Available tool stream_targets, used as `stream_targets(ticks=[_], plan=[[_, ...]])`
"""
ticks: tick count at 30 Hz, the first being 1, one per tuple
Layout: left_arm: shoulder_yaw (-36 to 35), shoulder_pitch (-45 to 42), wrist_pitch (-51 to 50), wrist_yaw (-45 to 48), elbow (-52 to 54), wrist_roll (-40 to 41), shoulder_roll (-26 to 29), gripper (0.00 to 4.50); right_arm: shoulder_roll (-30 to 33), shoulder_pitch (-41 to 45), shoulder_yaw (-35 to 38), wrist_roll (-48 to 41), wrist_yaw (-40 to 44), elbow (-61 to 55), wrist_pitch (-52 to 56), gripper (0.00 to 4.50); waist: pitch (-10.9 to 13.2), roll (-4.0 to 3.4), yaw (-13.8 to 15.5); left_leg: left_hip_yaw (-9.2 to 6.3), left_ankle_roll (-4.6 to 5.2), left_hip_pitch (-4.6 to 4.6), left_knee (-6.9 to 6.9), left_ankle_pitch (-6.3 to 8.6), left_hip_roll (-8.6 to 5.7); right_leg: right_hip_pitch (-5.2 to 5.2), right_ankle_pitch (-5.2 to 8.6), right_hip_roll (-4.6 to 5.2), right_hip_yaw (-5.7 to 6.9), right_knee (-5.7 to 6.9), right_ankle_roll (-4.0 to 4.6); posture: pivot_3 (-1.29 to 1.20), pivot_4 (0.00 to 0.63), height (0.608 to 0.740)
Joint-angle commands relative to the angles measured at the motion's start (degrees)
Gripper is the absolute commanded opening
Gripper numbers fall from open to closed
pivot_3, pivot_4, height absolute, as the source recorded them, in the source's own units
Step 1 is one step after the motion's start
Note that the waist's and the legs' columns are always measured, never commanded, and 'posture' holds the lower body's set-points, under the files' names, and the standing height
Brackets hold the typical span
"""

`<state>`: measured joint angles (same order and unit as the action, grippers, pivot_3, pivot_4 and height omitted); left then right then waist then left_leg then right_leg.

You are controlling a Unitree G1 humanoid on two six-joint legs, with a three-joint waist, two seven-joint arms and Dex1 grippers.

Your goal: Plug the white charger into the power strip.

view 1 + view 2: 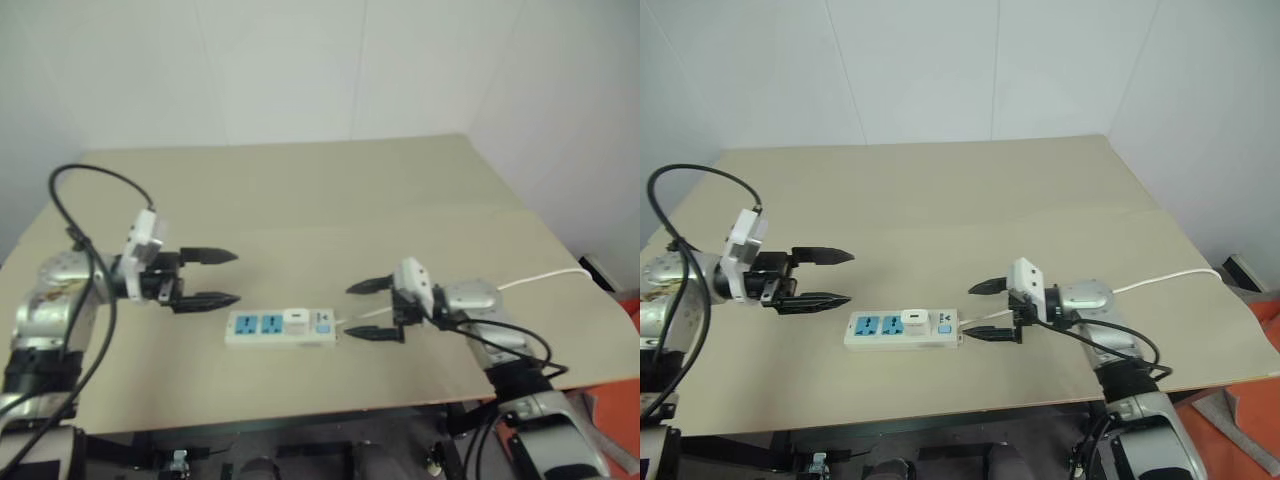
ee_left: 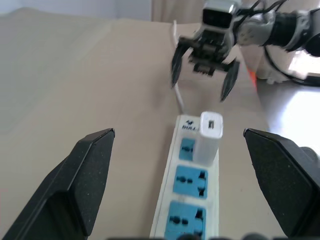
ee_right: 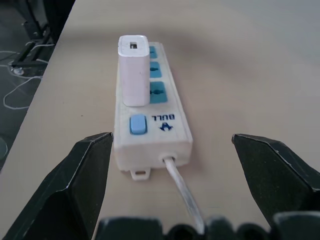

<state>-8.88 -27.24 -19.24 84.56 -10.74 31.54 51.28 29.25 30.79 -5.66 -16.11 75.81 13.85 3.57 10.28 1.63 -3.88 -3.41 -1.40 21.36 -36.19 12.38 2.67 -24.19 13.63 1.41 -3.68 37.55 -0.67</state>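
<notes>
Plain tan desk (image 1: 300, 190) carries the power strip (image 1: 281, 328) with the white charger (image 1: 296, 321) upright in the socket nearest the switch, apparently seated; left gripper (image 1: 206, 277) and right gripper (image 1: 371, 310) flank it, jaws wide, empty.

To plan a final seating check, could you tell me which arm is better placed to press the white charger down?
Probably the right: its open gripper sits just off the switch end of the power strip, nearest the white charger standing in the socket by the switch. The left gripper, also open, is farther off.

Beige table (image 1: 300, 190) fills centre; white wall (image 1: 300, 70) at 12 o'clock; orange floor patch (image 1: 628, 340) at 4 o'clock.
</notes>
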Motion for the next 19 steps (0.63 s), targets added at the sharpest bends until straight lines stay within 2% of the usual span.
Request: stream_targets(ticks=[1, 10, 19], plan=[[-4.18, 2.39, -0.52, -2.15, 3.93, 0.36, 2.77, 4.50, 3.54, -0.83, 4.23, -3.43, -1.01, -5.15, 3.36, 4.46, 0.01, 0.01, 0.02, 0.02, 0.00, 0.00, 0.00, 0.00, 0.00, 0.00, 0.00, 0.01, -0.01, 0.00, 0.00, 0.00, 0.150, 0.740], [-14.10, 13.83, -5.41, -3.21, 11.90, 3.25, 9.77, 4.50, 13.30, -4.80, 10.69, -7.12, -2.16, -10.55, 9.33, 4.46, 0.08, 0.04, 0.04, 0.15, 0.00, -0.03, 0.16, 0.00, 0.04, -0.03, 0.01, 0.01, -0.07, -0.15, 0.00, 0.00, 0.150, 0.740], [-16.28, 16.19, -6.53, -4.08, 14.71, 4.35, 10.21, 4.50, 14.52, -5.13, 10.67, -7.82, -2.84, -10.89, 9.62, 4.46, 0.09, 0.05, 0.02, 0.22, -0.01, -0.04, 0.21, 0.01, 0.05, -0.04, 0.01, 0.01, -0.10, -0.27, 0.00, 0.00, 0.150, 0.740]])
